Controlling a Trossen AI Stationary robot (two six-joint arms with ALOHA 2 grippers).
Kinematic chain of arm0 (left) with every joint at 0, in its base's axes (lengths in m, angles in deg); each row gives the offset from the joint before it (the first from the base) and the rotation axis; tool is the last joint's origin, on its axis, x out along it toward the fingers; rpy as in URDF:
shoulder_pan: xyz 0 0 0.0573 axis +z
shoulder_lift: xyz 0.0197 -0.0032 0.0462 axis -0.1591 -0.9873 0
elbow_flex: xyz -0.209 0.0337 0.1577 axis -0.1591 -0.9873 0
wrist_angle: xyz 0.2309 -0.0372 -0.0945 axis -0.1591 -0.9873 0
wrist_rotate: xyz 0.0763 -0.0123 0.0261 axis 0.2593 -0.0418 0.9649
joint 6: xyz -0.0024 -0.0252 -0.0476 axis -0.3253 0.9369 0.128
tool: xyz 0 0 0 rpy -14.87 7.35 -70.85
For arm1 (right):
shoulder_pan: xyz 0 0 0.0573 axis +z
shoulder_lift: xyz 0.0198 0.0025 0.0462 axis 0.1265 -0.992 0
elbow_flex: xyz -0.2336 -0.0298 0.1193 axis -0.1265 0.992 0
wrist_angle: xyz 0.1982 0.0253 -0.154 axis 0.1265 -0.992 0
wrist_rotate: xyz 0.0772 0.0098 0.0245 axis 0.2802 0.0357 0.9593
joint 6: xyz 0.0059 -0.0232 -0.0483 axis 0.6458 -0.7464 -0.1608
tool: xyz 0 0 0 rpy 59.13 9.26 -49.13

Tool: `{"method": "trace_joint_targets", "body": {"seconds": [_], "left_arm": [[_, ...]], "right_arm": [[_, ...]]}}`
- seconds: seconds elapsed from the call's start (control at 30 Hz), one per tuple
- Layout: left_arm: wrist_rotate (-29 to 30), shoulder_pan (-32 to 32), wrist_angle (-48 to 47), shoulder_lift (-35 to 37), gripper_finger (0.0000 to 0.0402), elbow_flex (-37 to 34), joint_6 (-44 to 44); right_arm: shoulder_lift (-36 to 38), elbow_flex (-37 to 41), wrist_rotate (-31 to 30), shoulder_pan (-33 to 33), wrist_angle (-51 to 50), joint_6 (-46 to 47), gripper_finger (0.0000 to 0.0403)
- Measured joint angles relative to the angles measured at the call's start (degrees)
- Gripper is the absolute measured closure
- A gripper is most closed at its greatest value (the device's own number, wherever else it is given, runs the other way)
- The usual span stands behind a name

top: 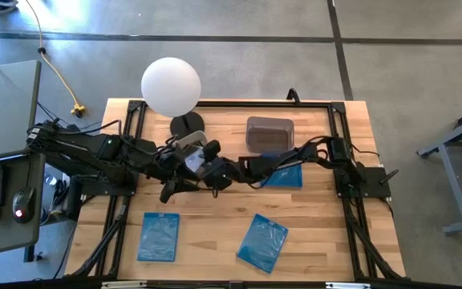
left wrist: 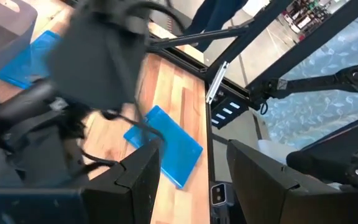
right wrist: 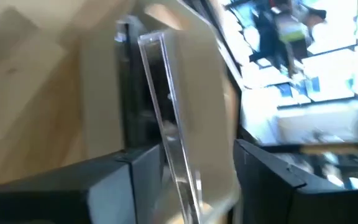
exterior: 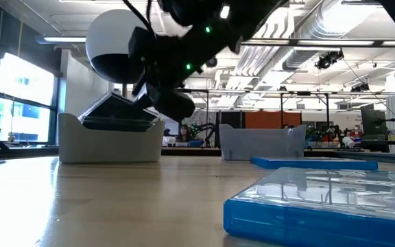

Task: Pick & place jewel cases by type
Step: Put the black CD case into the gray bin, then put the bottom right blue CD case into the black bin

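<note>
A clear jewel case point(right wrist: 166, 124) stands edge-on in the near-left grey tub point(top: 184, 143), beside dark cases point(right wrist: 129, 106) that lean up over the tub's rim point(exterior: 118, 110). My right gripper point(right wrist: 197, 186) hovers at that tub point(top: 213, 174), open, with the clear case's edge between its fingers. My left gripper point(left wrist: 194, 180) is open and holds nothing, just on the near side of the tub point(top: 169, 190). Three blue cases lie flat on the table: two near the front point(top: 158, 237) point(top: 263, 242) and one beside the second tub point(top: 287, 175). My right gripper's fingers stand wider apart than the clear case's edge point(right wrist: 179, 186). That edge runs close along one finger point(right wrist: 135, 180). I cannot tell whether it touches.
A second grey tub point(top: 269, 132) stands toward the far edge, right of centre. A white globe lamp point(top: 171, 86) on a dark base sits at the far edge, close to the left tub. Black frame rails run along both table sides point(top: 119, 233).
</note>
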Motion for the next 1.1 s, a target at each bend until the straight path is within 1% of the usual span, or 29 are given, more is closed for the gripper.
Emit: {"method": "trace_joint_targets", "body": {"seconds": [0.13, 0.4, 0.5, 0.57, 0.63, 0.8, 0.87, 0.93, 0.97, 1.03, 1.1], "left_arm": [[0.14, 0.00, -0.01, 0.00, 0.0220, 0.00, 0.52], [0.12, -0.07, -0.23, -0.02, 0.0220, 0.00, 1.37], [1.10, -2.08, -0.98, -0.02, 0.0220, 0.00, 1.38], [4.23, -4.95, -1.76, -0.18, 0.0220, -0.04, 1.50], [9.09, -9.14, -3.14, -0.99, 0.0220, -0.05, 1.86], [26.64, -21.63, -6.44, -4.94, 0.0220, -0.17, 6.58], [31.14, -25.60, -7.82, -7.19, 0.0220, -0.17, 9.26], [33.49, -28.01, -7.46, -9.80, 0.0220, -0.17, 12.03], [34.31, -28.80, -7.41, -11.13, 0.0220, -0.17, 13.17], [35.41, -29.72, -6.74, -13.60, 0.0220, -0.17, 16.26], [35.77, -29.72, -6.52, -15.33, 0.0220, -0.17, 19.91]], "right_arm": [[0.02, -1.17, -10.54, 4.07, -3.26, 0.00, 0.0200], [0.02, -1.75, -27.88, 12.87, -19.27, 1.11, 0.0198], [0.44, -1.75, -37.05, 15.82, -28.04, 6.03, 0.0199], [1.33, -1.75, -40.53, 17.77, -36.87, 13.97, 0.0199], [3.04, -1.75, -38.86, 19.65, -48.09, 26.71, 0.0199], [7.86, -1.70, -26.55, 23.24, -74.10, 65.02, 0.0199], [9.24, -1.64, -21.54, 24.29, -81.60, 76.44, 0.0199], [9.77, -1.64, -18.22, 25.39, -86.29, 83.30, 0.0199], [9.77, -1.61, -17.15, 25.96, -88.34, 84.71, 0.0199], [9.83, -0.32, -17.03, 27.25, -89.33, 85.51, 0.0199], [10.15, 2.60, -16.80, 28.22, -88.84, 84.96, 0.0199]]}}
